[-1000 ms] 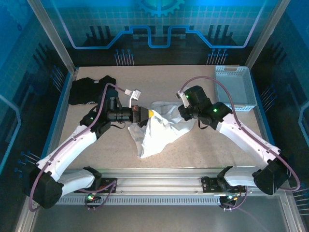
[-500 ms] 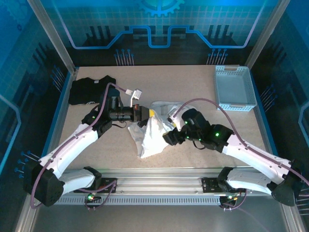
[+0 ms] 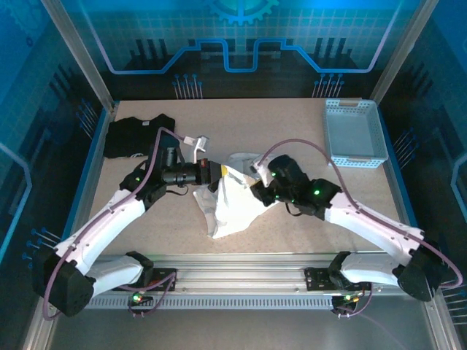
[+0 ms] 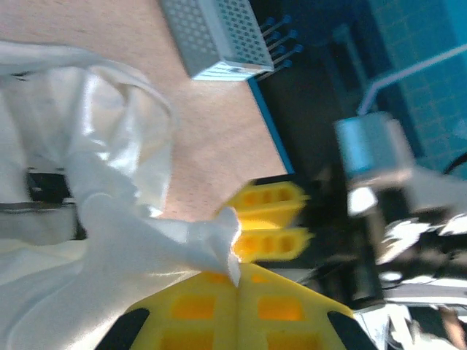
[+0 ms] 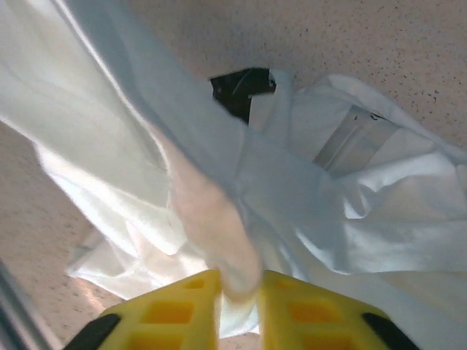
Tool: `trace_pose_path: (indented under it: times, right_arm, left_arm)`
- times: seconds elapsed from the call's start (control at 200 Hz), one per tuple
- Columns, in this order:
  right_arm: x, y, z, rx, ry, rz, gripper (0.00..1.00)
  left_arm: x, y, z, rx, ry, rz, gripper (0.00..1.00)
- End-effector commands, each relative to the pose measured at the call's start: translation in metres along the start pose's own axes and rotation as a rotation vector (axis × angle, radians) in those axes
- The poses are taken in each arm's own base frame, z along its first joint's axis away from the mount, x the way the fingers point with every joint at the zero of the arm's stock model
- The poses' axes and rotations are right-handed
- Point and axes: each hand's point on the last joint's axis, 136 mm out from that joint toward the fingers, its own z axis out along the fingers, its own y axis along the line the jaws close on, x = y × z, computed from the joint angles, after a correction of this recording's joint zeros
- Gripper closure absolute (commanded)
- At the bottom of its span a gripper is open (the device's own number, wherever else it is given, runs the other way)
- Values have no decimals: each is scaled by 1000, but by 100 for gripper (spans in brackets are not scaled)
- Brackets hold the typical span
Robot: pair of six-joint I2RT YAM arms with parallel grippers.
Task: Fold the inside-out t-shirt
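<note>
Between left gripper (image 3: 222, 175) and right gripper (image 3: 256, 192): inside-out t-shirt (image 3: 233, 208). Behind-right of right gripper: basket (image 3: 353, 162). Behind-left of left gripper: black t-shirt (image 3: 135, 135).

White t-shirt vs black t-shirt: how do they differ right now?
The white t-shirt sits bunched mid-table; the black t-shirt lies at the far-left corner. The white t-shirt is pinched by the left gripper, and the right gripper is closing on it; nothing touches the black t-shirt. Only the black one rests fully on the table.

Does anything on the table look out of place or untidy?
Yes. The white t-shirt is crumpled in a heap at mid-table, pinched by the left gripper, not spread flat.
</note>
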Motion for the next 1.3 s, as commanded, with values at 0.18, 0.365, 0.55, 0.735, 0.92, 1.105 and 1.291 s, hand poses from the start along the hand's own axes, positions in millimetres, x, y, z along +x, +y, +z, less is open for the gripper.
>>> trace_pose_path:
  times: [0.18,0.365,0.55,0.735,0.92,1.105,1.291]
  right_arm:
    - [-30,23,-8,-273,-53,98,100]
    - [-14,30,5,-190,28,-37,70]
    - [0,53,35,-126,66,-181,35]
    - [3,56,73,-71,82,-220,29]
    - [-8,48,80,-29,48,-212,64]
    - [-11,30,54,-144,9,-79,98]
    - [-24,29,34,-339,-48,71,100]
  left_arm:
    - [-14,55,-5,-288,-84,25,100]
    - [-17,54,1,-268,-76,9,100]
    - [-16,46,-1,-241,-73,9,100]
    - [-15,41,-6,-235,-73,15,100]
    - [-13,44,-9,-250,-81,22,100]
    - [-15,60,-10,-326,-95,36,100]
    - [-31,88,-4,-450,-141,53,100]
